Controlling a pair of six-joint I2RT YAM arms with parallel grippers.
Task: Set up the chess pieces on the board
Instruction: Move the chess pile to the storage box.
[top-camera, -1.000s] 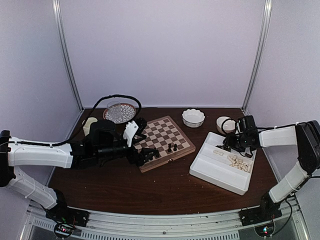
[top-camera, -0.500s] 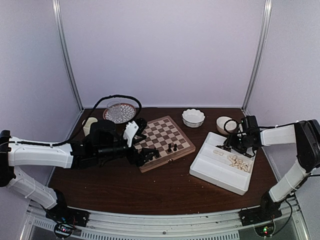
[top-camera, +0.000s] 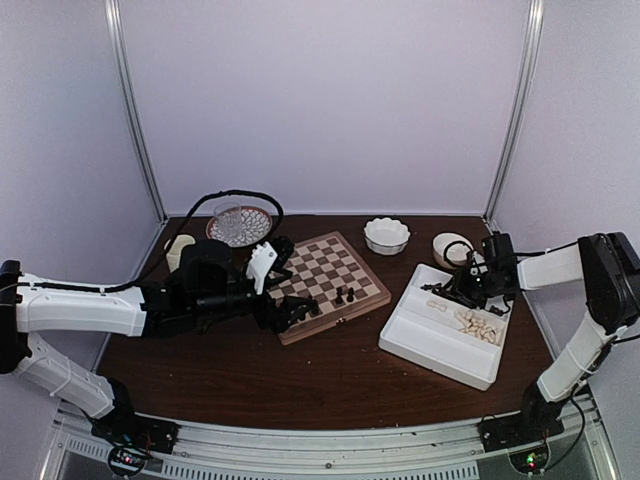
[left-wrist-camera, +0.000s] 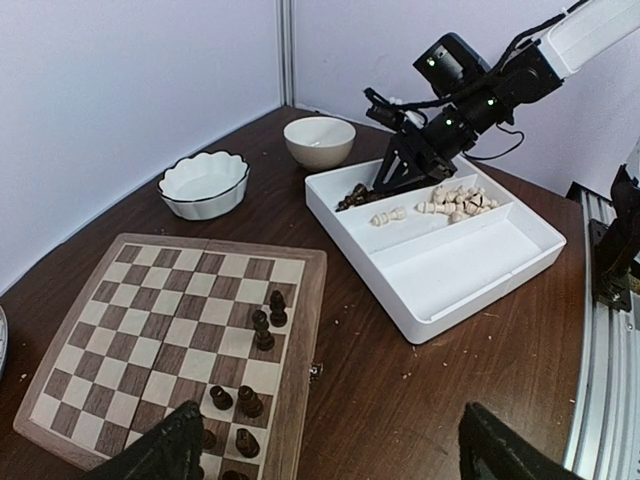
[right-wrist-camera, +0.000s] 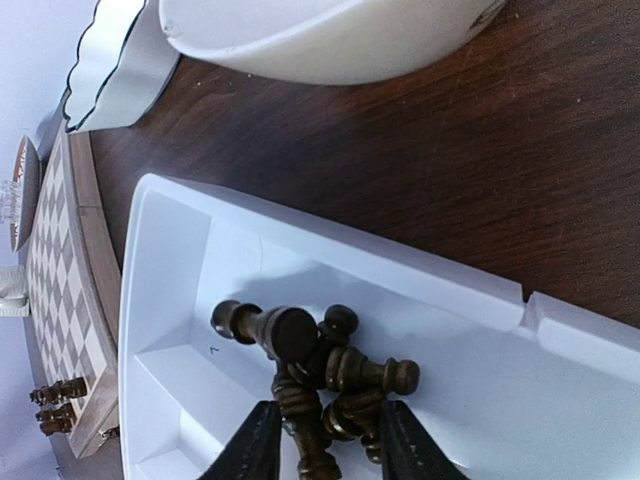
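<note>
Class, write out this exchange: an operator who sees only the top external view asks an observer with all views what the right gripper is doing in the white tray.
Operator: What lies under the right gripper?
Observer: A heap of dark chess pieces in the tray, in its corner compartment.
Operator: Is one gripped?
Observer: The fingers straddle the heap. I cannot tell whether they pinch anything.
Operator: And the left gripper?
Observer: It is wide open with nothing between its fingers, beside the board.
</note>
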